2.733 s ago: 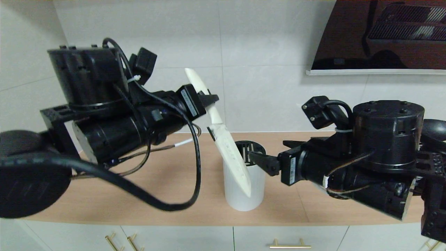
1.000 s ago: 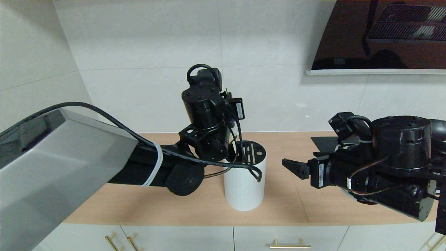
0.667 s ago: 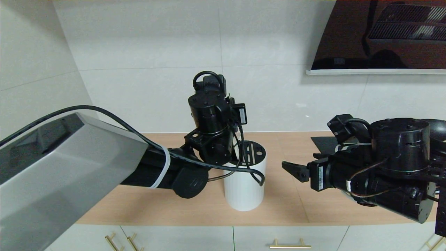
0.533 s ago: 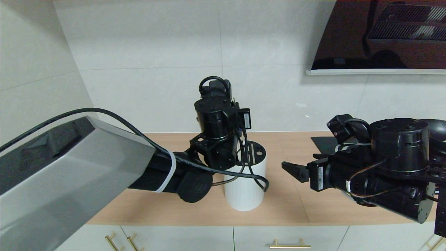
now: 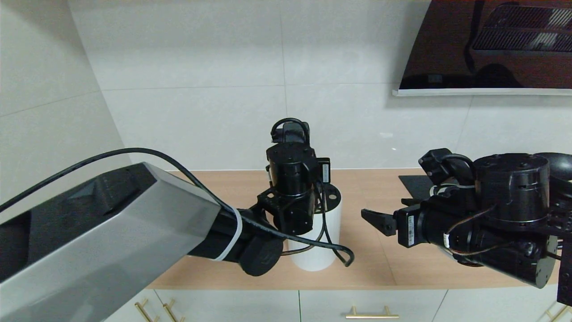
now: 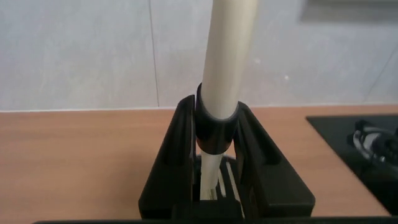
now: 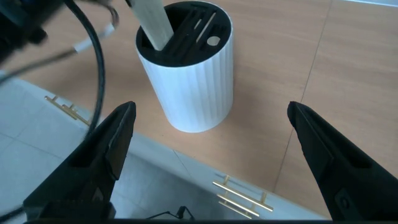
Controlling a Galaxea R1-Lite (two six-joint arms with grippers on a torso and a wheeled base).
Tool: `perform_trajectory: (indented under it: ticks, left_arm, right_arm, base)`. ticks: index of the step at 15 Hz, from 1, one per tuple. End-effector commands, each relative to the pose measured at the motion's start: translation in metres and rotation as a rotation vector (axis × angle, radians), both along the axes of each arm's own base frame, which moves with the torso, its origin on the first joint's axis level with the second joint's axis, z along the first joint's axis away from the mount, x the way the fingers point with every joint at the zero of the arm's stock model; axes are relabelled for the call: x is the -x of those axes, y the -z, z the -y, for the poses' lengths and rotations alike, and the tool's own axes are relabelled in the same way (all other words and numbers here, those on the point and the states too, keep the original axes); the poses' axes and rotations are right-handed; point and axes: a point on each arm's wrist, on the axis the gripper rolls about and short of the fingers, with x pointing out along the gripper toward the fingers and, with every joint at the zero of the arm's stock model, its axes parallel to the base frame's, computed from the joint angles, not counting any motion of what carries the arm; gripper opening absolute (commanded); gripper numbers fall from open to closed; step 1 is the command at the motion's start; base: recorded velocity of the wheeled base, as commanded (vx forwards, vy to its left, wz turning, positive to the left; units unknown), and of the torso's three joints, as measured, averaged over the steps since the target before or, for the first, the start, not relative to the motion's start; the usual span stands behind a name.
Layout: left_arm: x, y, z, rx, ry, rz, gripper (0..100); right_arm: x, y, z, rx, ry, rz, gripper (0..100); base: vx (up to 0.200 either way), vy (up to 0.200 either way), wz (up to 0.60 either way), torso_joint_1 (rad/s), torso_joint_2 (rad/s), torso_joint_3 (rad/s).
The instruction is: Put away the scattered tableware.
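White tiled wall [image 5: 201,67] behind, a dark range hood [image 5: 491,44] at 2 o'clock, and a pale wooden countertop [image 5: 384,268] running across the head view. The white knife holder [image 5: 318,255] stands upright at the middle of the countertop, its black slotted top partly hidden by the left arm's wrist. The left gripper [image 6: 216,109] hangs directly above it, fingers pressed against the black collar of the knife [image 6: 227,50] — the cream handle rises between them while the blade goes down into a slot of the holder's top. From the right wrist camera the blade leans out of a slot near the holder's rim.

The right gripper [image 5: 375,220] sits at 3 o'clock from the holder, near it but not touching, fingers spread wide and holding nothing. A black cooktop [image 5: 413,182] lies on the counter behind that arm — about 2 o'clock from the holder. Brass cabinet handles [image 5: 372,315] show below the counter edge.
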Motion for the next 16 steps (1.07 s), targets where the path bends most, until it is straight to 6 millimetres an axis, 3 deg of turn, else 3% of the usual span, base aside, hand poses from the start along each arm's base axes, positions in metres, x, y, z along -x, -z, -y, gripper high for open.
perform_trajectory:
  ticks: [1,10,15,16]
  left_arm:
    - [-0.001,0.013,0.002,-0.02,0.0,-0.026,0]
    - [0.004,0.058,-0.002,-0.087,0.001,-0.129,0]
    - [0.003,0.058,-0.002,-0.087,0.001,-0.129,0]
    - [0.003,0.058,-0.002,-0.087,0.001,-0.129,100]
  right_arm:
    - [0.0,0.001,0.0,0.002,0.001,-0.003,100]
    - [0.001,0.001,0.0,0.003,-0.001,-0.004,100]
    - [0.001,0.001,0.0,0.003,-0.001,-0.004,100]
    - [0.001,0.001,0.0,0.003,-0.003,-0.004,100]
  base:
    - [0.0,0.0,0.0,0.0,0.0,0.0]
    - [0.0,0.0,0.0,0.0,0.0,0.0]
    - [0.0,0.0,0.0,0.0,0.0,0.0]
    - [0.0,0.0,0.0,0.0,0.0,0.0]
